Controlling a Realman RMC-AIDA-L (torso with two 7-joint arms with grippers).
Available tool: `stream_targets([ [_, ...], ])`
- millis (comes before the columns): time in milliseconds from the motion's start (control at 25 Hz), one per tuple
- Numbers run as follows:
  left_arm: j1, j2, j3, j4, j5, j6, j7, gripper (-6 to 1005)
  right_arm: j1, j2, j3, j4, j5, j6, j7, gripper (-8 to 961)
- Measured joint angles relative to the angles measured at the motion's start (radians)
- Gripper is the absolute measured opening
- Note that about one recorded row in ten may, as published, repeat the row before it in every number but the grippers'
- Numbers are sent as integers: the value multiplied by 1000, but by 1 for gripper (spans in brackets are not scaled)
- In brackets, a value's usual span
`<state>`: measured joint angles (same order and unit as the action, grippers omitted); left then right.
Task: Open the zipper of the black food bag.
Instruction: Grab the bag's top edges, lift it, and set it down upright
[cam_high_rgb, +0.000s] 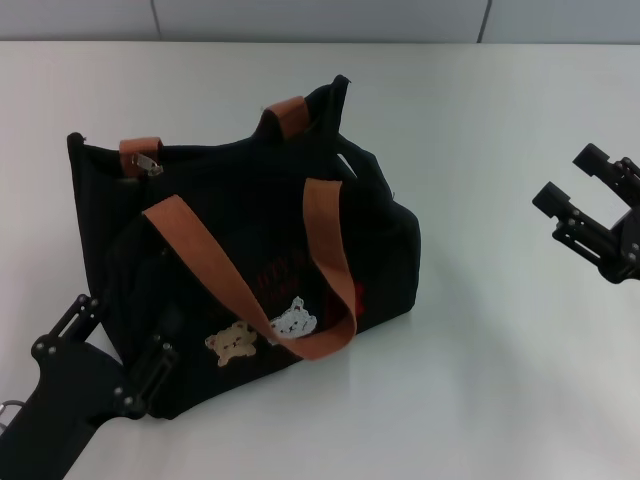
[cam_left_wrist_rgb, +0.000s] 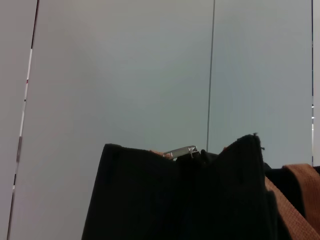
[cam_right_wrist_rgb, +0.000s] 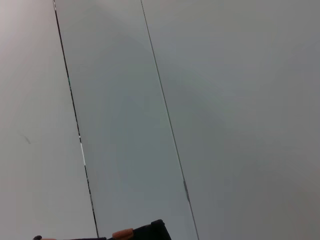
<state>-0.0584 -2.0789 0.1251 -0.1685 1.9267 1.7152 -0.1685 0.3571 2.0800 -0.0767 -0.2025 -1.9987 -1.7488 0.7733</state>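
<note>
Bare table (cam_high_rgb: 500, 340) lies open beside the black food bag (cam_high_rgb: 250, 250); front handle (cam_high_rgb: 320, 260) drapes across it.

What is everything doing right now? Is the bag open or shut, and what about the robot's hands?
black food bag: on the white table, slumped, front handle flopped down.
zipper: silver pull at the bag's left end; whether the track is parted cannot be told.
left end effector: open, at the bag's near left corner.
right end effector: open, empty, away from the bag.
</note>
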Motion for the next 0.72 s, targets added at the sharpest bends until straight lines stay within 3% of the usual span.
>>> stream_targets([
  [320, -10, 0, 0, 0, 5, 8, 2, 577, 3, 0, 0, 0, 0, -4, 0, 823],
  [480, -21, 0, 1, 8, 5, 23, 27, 383, 5, 0, 0, 0, 0, -6, -1, 824],
  [680, -55, 0, 6, 1, 8, 49, 243, 133, 9, 2, 0, 2, 0, -7, -1, 823],
  [720, -55, 0, 6, 1, 8, 49, 243, 126, 9, 2, 0, 2, 0, -7, -1, 823],
])
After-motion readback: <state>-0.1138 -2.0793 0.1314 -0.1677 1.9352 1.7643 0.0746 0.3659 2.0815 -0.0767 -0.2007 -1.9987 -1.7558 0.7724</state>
